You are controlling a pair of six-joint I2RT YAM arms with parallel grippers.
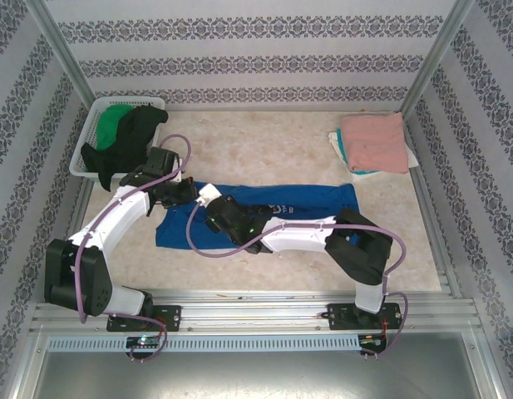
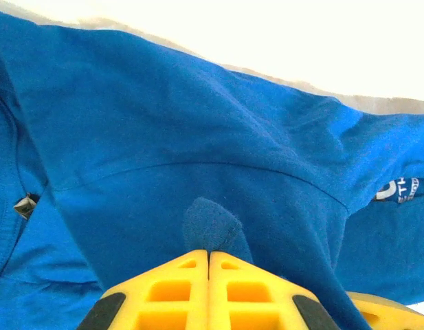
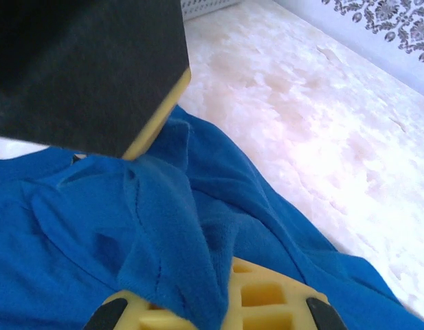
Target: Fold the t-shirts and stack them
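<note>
Blue t-shirt lies spread in a long band across the middle of the table, wrinkled, with its chest print facing up near the centre. Left wrist view: blue cloth under the camera, part of a white print at the right edge, a small tag at the left. Right wrist view: the same shirt bunched in folds, pale marbled tabletop beyond it.

Left gripper is at the shirt's left end; its yellow fingers are pressed together with a small tuft of blue cloth nipped at the tips. Right gripper sits just beside it on the same end, jaws clamped on a raised fold of the blue cloth that drapes over the fingers. The left gripper's dark body with a yellow edge looms close above that fold.

Pink t-shirt lies folded at the far right of the table, on top of white and teal cloth, well apart from the blue one. White slatted basket stands at the far left, holding a green t-shirt and a black t-shirt; the black one spills over the basket's near rim. Patterned walls close in the table.
</note>
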